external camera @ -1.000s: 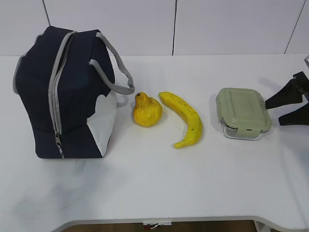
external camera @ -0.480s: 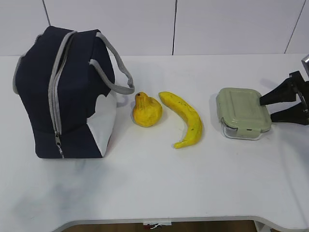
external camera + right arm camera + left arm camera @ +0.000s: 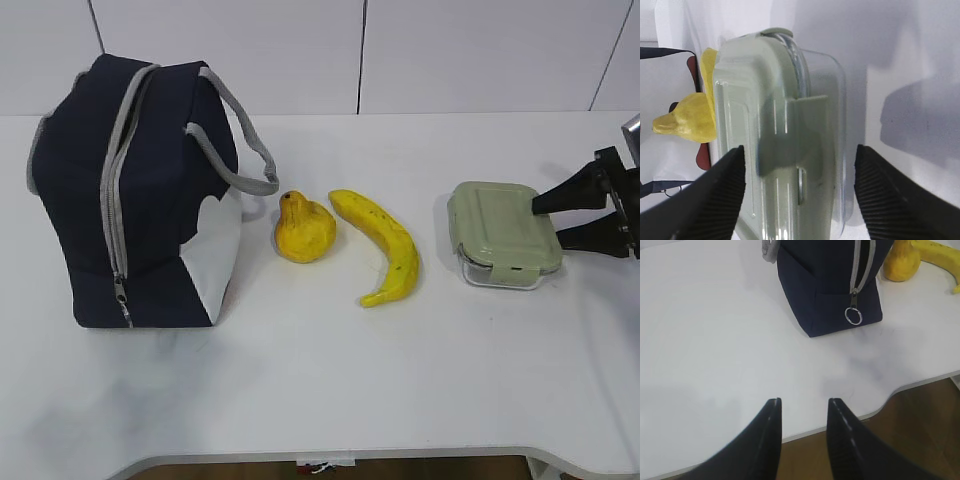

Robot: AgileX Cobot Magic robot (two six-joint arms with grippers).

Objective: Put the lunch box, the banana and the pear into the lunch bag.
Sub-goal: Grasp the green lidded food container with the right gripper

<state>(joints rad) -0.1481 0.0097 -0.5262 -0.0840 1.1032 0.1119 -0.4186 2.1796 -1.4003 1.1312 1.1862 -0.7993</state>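
Note:
The lunch box (image 3: 500,232), clear glass under a sage-green lid, sits at the table's right. My right gripper (image 3: 548,222) is open, one finger on each side of the box's right end. The right wrist view shows the lunch box (image 3: 775,100) between the spread fingers of the right gripper (image 3: 800,150), not clamped. The banana (image 3: 385,245) and the pear (image 3: 304,230) lie mid-table. At the left stands the navy lunch bag (image 3: 130,190), zipper open. My left gripper (image 3: 804,402) hangs open and empty over the table's front edge, short of the lunch bag (image 3: 830,295) and its ring pull (image 3: 853,316).
The white table's front edge (image 3: 900,390) curves inward close to the left gripper. A white panelled wall (image 3: 360,50) runs behind the table. The pear (image 3: 901,262) and banana (image 3: 945,255) show beyond the bag in the left wrist view.
My right gripper has moved left until its fingers flank the lunch box's end, and its jaws have narrowed slightly. The bag, pear, banana and box have not moved.

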